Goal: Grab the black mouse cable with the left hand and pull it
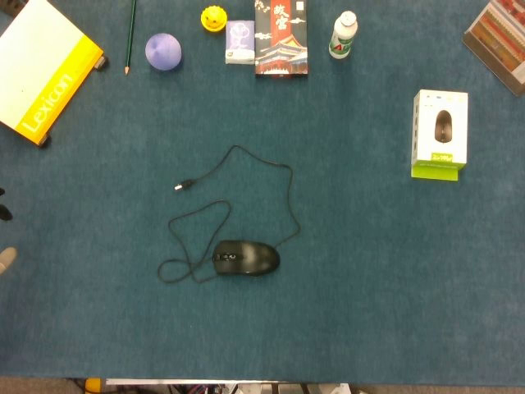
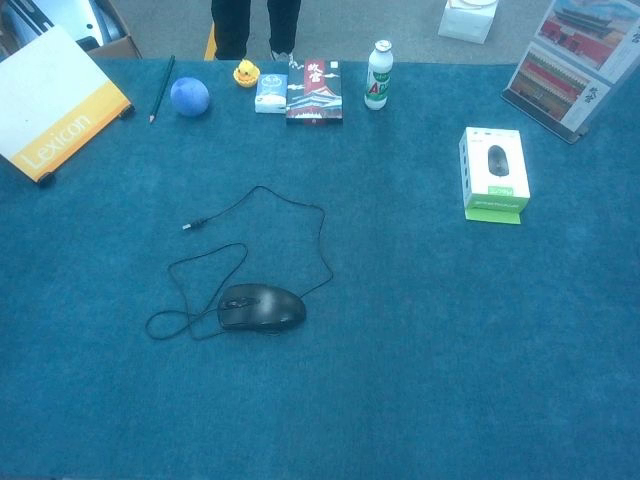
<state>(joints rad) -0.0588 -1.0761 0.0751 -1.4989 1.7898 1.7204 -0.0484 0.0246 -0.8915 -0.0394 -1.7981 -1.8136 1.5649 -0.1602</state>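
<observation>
Mouse: a black wired mouse (image 1: 245, 258) lies on the blue-carpeted counter (image 1: 369, 312), nearest the front edge, a little left of the middle.
Mouse cable: the black mouse cable (image 1: 289, 197) leaves the mouse, loops on the left toward the front, and arcs behind the mouse toward the middle of the counter; nothing touches it.
USB plug: the cable's free end (image 1: 182, 186) lies left of the arc, apart from the mouse.
Left hand: only a pale tip and dark specks (image 1: 6, 259) show at the left edge in the head view; whether they belong to it, and how its fingers stand, cannot be told.
Right hand: neither view shows it.
Mouse box: a white-and-green retail box (image 1: 440, 134) lies near the right edge.
Lexicon book: a white-and-yellow book (image 1: 43, 70) sits at the far left corner.
Far edge, left to right: pencil (image 1: 130, 37), purple ball (image 1: 163, 51), yellow duck toy (image 1: 213, 18), small tissue pack (image 1: 239, 42), dark printed box (image 1: 281, 38), small white bottle (image 1: 344, 35).
Far right corner: a tilted picture board (image 1: 499, 37).
</observation>
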